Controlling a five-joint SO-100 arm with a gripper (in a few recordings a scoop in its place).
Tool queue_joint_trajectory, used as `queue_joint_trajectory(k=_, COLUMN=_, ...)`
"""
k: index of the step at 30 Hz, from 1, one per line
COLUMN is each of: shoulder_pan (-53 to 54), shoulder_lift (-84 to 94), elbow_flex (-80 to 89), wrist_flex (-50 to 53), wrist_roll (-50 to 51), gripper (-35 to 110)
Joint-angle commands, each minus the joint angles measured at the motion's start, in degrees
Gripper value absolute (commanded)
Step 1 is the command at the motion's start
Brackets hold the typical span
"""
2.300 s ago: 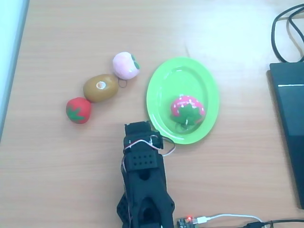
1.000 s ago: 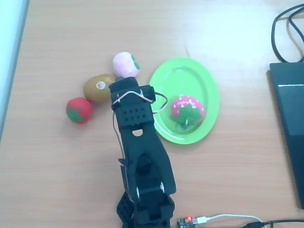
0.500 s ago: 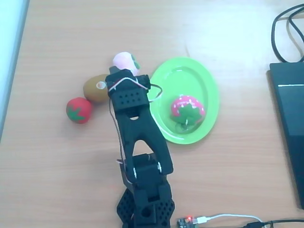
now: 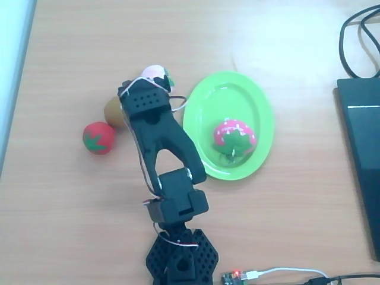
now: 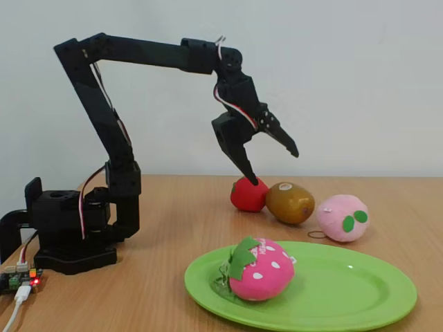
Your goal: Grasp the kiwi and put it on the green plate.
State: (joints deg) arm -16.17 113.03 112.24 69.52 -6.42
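Observation:
The kiwi (image 4: 111, 110) is a brown-olive oval toy lying between a red tomato toy (image 4: 98, 138) and a pink peach toy (image 4: 153, 72); in the overhead view the arm's wrist (image 4: 145, 104) covers most of it. In the fixed view the kiwi (image 5: 290, 202) rests on the table, white spot up. My gripper (image 5: 274, 166) hangs open just above it and slightly left, one fingertip down near the tomato (image 5: 247, 196), and it holds nothing. The green plate (image 4: 237, 95) lies to the right of the fruits; in the fixed view the plate (image 5: 346, 290) is in front.
A pink strawberry toy (image 4: 234, 135) lies on the plate. The peach (image 5: 342, 218) sits right of the kiwi. A black device (image 4: 362, 148) and cables (image 4: 356, 35) occupy the right edge. The arm base (image 4: 181, 261) stands at the near edge beside a small circuit board (image 4: 234, 276).
The arm has stretched out from near the plate's lower-left rim, up and to the left. Its wrist now covers most of the kiwi, which has not moved.

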Motion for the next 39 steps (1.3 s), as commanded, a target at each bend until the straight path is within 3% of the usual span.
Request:
queue_joint_trajectory(k=1, shoulder_pan=-1.67, shoulder_lift=-0.7, elbow_flex=-2.2, wrist_flex=0.26, wrist_roll=-0.09, gripper=46)
queue_joint_trajectory(k=39, shoulder_pan=-2.02, shoulder_lift=-25.66, elbow_flex=-16.79, wrist_flex=-1.05, wrist_roll=4.92, gripper=49)
